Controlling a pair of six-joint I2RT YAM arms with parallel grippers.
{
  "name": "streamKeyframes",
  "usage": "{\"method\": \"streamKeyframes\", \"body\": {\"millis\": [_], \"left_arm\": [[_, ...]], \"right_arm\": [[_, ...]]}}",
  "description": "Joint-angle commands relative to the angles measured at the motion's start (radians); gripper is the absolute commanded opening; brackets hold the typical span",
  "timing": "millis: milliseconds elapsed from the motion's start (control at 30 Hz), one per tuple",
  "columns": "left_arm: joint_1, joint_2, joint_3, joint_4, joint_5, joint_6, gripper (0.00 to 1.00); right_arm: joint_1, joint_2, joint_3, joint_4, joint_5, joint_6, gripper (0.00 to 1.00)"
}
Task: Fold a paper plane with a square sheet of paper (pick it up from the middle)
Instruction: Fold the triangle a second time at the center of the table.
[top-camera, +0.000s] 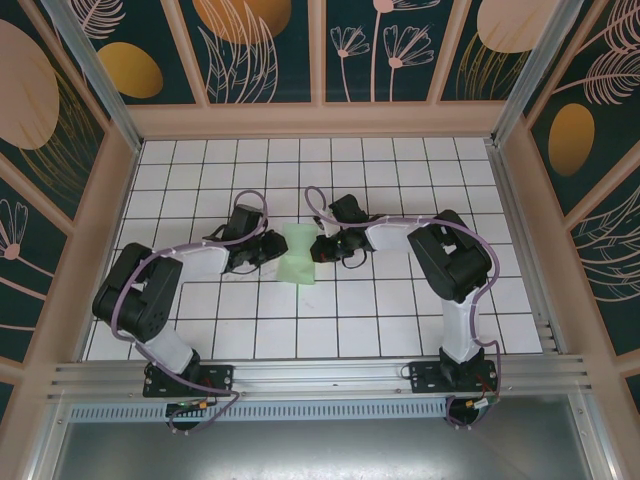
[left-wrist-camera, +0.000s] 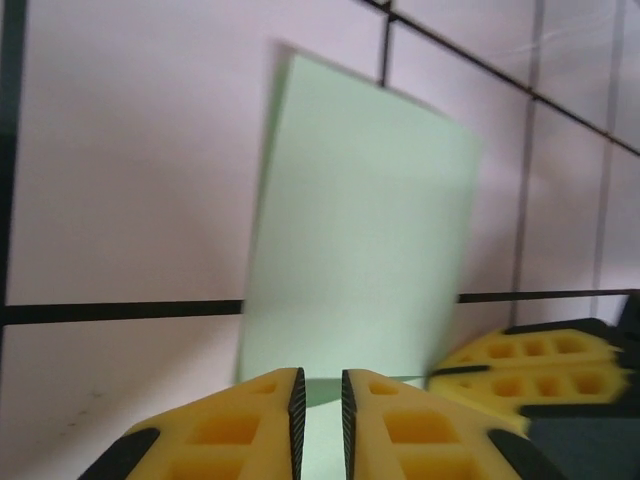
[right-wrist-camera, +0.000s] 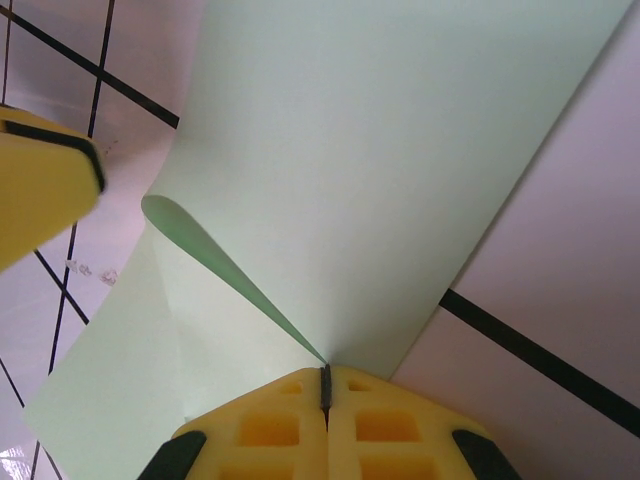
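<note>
Right gripper (right-wrist-camera: 325, 378) on paper (top-camera: 298, 254), lengthwise near-far

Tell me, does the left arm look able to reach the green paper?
Probably yes: the left end effector sits at the edge of the paper, nothing stands between them, and the right end effector pinches the opposite side.

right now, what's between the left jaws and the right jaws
The pale green sheet of paper, seen in the top view; the right jaws are shut on it.
</note>
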Motion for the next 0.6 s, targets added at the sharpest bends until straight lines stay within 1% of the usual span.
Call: {"method": "streamKeyframes", "body": {"millis": [0,100,233,367,567], "left_arm": [[0.004,-0.051,-0.034,0.074,0.068,0.001,0.21],[0.003,-0.053,-0.079,0.153,0.138,-0.043,0.20],[0.000,-0.031,-0.117,0.207,0.182,-0.074,0.18],[-0.009,-0.001,-0.107,0.195,0.184,-0.068,0.16],[-0.017,0.055,-0.082,0.145,0.170,-0.047,0.15]], "right_arm": [[-0.024,0.116,-0.045,-0.156,0.257,-0.065,0.03],[-0.024,0.112,-0.030,-0.158,0.257,-0.106,0.03],[-0.024,0.114,-0.006,-0.163,0.247,-0.142,0.03],[-0.024,0.125,0.010,-0.173,0.243,-0.149,0.02],[-0.024,0.137,0.009,-0.183,0.256,-0.156,0.02]]}}
